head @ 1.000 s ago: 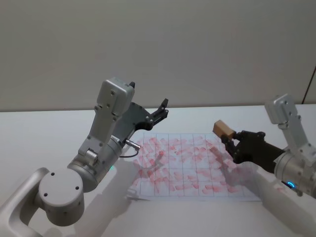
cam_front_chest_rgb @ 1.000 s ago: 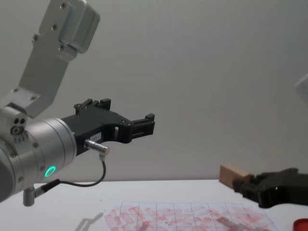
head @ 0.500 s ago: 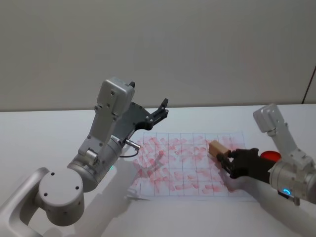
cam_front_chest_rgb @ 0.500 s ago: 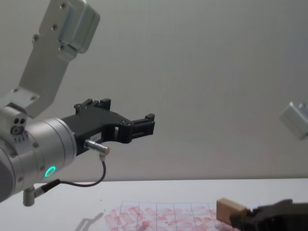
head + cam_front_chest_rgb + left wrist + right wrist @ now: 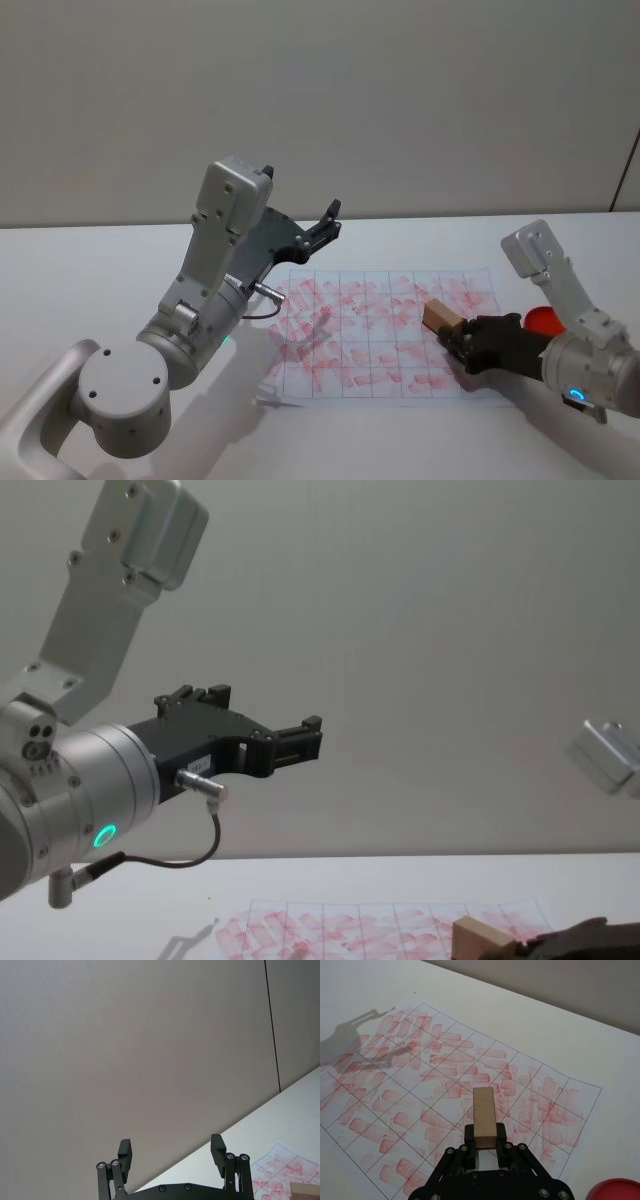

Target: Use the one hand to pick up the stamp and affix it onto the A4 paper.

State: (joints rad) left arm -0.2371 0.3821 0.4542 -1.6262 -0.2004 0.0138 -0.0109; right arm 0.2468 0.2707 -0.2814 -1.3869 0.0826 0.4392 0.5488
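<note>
The stamp (image 5: 441, 318), a small pale wooden block, is held in my right gripper (image 5: 456, 338), whose black fingers are shut on its near end. It hangs low over the right part of the A4 paper (image 5: 350, 340), a white gridded sheet covered with red-pink marks. I cannot tell whether it touches the sheet. From the right wrist, the stamp (image 5: 485, 1117) points out from the right gripper (image 5: 486, 1144) over the stamped cells of the paper (image 5: 410, 1085). My left gripper (image 5: 326, 224) is raised high over the paper's far left side, open and empty; its own wrist camera shows the left gripper (image 5: 171, 1152) against the wall.
A red round ink pad (image 5: 545, 320) lies on the white table just right of the paper, close behind my right wrist. The left arm's shadow (image 5: 365, 1035) falls on the sheet's left part. A plain wall stands behind the table.
My right gripper has come almost straight down with the stamp, to low over the paper's right cells. The left arm has not moved.
</note>
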